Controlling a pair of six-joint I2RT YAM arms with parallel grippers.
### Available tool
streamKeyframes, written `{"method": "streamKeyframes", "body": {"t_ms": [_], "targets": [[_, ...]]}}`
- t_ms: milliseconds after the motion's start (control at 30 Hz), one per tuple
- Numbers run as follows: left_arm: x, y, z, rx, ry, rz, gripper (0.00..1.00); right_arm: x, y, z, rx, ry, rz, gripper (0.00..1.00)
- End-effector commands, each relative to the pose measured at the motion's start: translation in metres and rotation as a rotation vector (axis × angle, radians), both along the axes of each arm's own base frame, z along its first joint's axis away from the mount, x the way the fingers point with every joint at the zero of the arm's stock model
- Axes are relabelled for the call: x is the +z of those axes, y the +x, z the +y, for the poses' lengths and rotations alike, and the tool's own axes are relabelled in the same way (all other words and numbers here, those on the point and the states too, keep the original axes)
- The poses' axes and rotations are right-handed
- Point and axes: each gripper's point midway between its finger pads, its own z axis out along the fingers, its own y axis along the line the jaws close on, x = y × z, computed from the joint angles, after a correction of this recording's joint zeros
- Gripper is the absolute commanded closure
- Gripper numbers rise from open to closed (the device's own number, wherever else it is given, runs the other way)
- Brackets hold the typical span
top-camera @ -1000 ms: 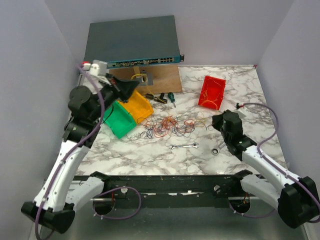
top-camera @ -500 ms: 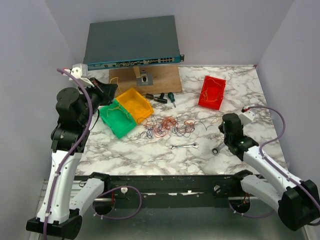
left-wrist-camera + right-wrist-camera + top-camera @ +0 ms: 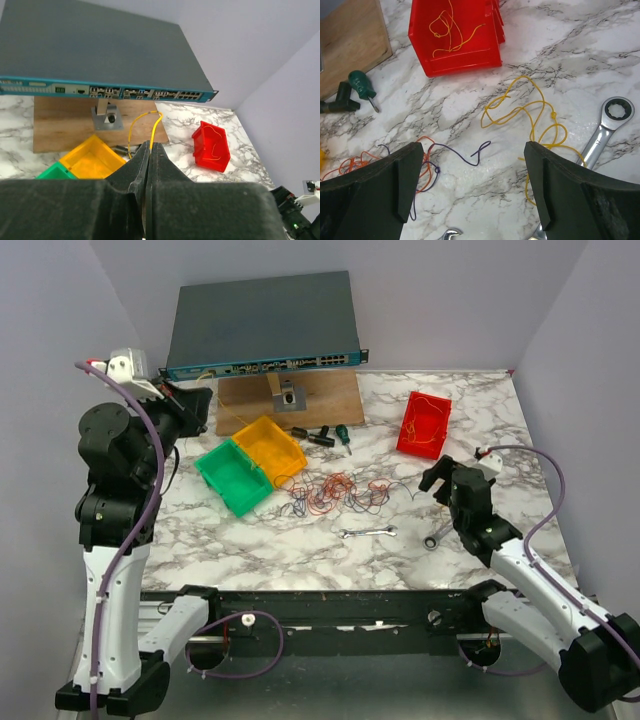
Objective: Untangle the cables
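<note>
With the left gripper [image 3: 149,148] lifted back, pinching a thin yellow wire [image 3: 141,118], we are centring the right gripper [image 3: 472,165], now spread wide, over the curly yellow strand [image 3: 534,107].

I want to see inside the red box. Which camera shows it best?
The right wrist view: the red box is close, its yellow wire inside clear. The top view shows it small; the left wrist view, farther off.
</note>
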Motion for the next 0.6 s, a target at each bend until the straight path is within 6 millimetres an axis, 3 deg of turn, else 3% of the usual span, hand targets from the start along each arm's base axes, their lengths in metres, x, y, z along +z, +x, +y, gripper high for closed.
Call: {"method": "streamKeyframes", "body": {"t_ms": [0, 133, 267, 567], "targets": [[0.030, -0.009, 0.007, 0.020, 0.044, -0.044, 1.00, -0.004, -0.002, 0.004, 0.043, -0.006, -0.012, 0.10], [0.048, -0.012, 0.009, 0.027, 0.062, -0.070, 1.00, -0.005, -0.003, 0.005, 0.053, -0.005, -0.016, 0.10], [0.046, -0.010, 0.015, 0.054, 0.076, -0.056, 1.00, -0.004, -0.003, 0.006, 0.059, -0.002, -0.020, 0.10], [-0.004, 0.010, 0.026, 0.105, 0.084, 0.037, 1.00, 0.001, -0.007, 0.008, 0.075, 0.014, -0.045, 0.10]]}}
